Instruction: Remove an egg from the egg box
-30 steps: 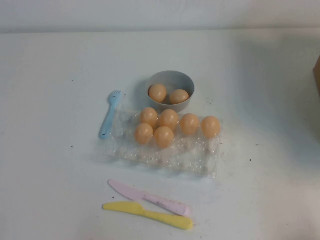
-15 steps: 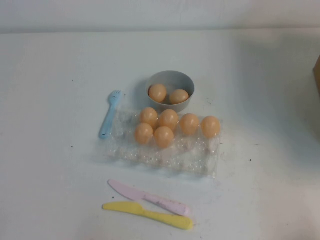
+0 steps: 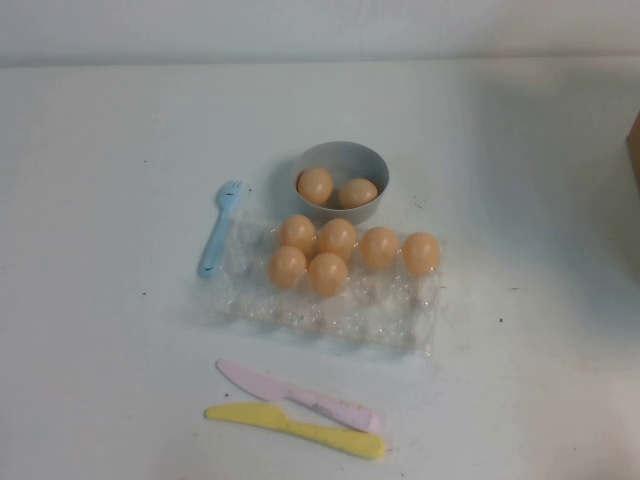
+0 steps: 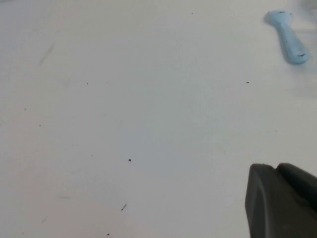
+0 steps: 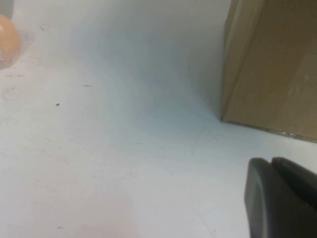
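Note:
The clear crinkly egg box [image 3: 330, 312] lies at the table's middle in the high view. Several tan-orange eggs [image 3: 328, 273] sit in its far cups; its near cups are empty. One egg also shows at the edge of the right wrist view [image 5: 6, 42]. Neither arm shows in the high view. My left gripper [image 4: 277, 171] is shut and empty over bare table, well apart from the box on its left side. My right gripper [image 5: 272, 163] is shut and empty over bare table, off to the box's right.
A round grey bowl [image 3: 340, 158] holding two eggs stands just behind the box. A blue fork [image 3: 217, 232] lies at the box's left and shows in the left wrist view [image 4: 290, 37]. Pink [image 3: 300, 395] and yellow [image 3: 300, 428] knives lie in front. A cardboard box [image 5: 272, 64] stands at the right.

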